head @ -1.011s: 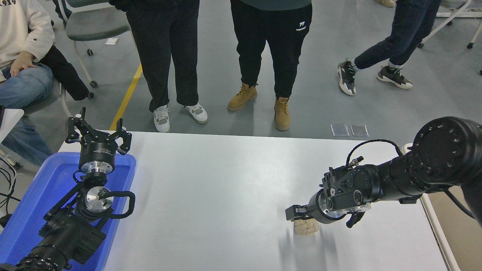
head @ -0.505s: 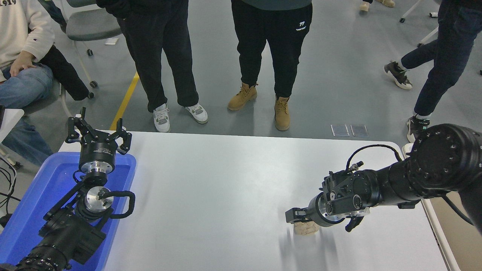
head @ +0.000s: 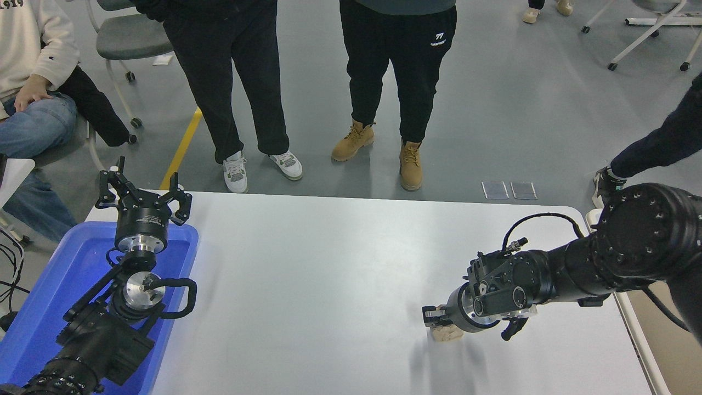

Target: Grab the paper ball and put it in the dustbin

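Note:
The tan crumpled paper ball (head: 444,333) lies on the white table (head: 329,263) at the front right, partly hidden under my right gripper. My right gripper (head: 469,322) points down over it, closing, with one finger at the ball's left and the other out to its right. The ball rests on the table. The beige dustbin (head: 666,340) with its pale rim stands past the table's right edge, partly hidden by my right arm. My left gripper (head: 143,189) is parked open at the lower left.
A bright blue tray (head: 49,296) lies under my left arm at the table's left edge. Several people stand at the far side, one sits at the upper left, and a leg (head: 652,145) shows at the right edge.
My right gripper has sunk slightly onto the ball and its fingers have drawn a little closer together. The person at the right has walked further right. The left arm has not moved.

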Robot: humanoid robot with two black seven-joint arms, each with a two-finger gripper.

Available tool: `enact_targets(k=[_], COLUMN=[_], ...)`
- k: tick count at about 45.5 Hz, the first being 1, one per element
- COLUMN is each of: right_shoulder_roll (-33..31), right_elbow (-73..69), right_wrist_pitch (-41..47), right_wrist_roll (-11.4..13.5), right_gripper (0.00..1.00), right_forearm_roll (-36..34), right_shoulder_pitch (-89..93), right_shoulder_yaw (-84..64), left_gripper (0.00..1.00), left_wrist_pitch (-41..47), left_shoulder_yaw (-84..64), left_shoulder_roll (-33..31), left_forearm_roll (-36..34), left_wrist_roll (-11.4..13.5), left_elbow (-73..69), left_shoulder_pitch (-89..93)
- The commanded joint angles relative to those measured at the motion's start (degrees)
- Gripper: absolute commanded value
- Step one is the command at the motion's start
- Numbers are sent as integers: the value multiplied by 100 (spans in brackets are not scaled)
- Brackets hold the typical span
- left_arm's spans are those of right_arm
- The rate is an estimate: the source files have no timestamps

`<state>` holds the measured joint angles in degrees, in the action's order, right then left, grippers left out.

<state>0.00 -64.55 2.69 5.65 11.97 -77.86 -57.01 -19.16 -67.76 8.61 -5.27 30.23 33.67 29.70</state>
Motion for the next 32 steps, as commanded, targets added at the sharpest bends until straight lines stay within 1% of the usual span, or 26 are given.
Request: enact_targets(k=[1, 6, 12, 21, 32], right_shoulder_roll=[0, 0, -483, -1160, -1801], right_elbow=[-84, -365, -1138, -2123, -2396], right_wrist_pitch=[47, 82, 293, 890, 2507], right_wrist_roll=[7, 7, 7, 42, 51], right_gripper=[0, 0, 0, 0, 0], right_forearm_roll=[16, 42, 60, 51, 51], right_shoulder_pitch=[-98, -369, -1134, -2645, -4359], right_shoulder_yaw=[-47, -56, -65, -73, -416], left_gripper=[99, 99, 99, 99, 99], left_wrist_pitch=[0, 0, 0, 0, 0], left_shoulder_yaw=[0, 0, 0, 0, 0], left_shoulder_roll=[0, 0, 0, 0, 0], left_forearm_roll=[0, 0, 0, 0, 0], left_wrist_roll=[0, 0, 0, 0, 0], left_elbow=[-1, -1, -1, 17, -1], left_shoulder_pitch=[1, 1, 1, 1, 1])
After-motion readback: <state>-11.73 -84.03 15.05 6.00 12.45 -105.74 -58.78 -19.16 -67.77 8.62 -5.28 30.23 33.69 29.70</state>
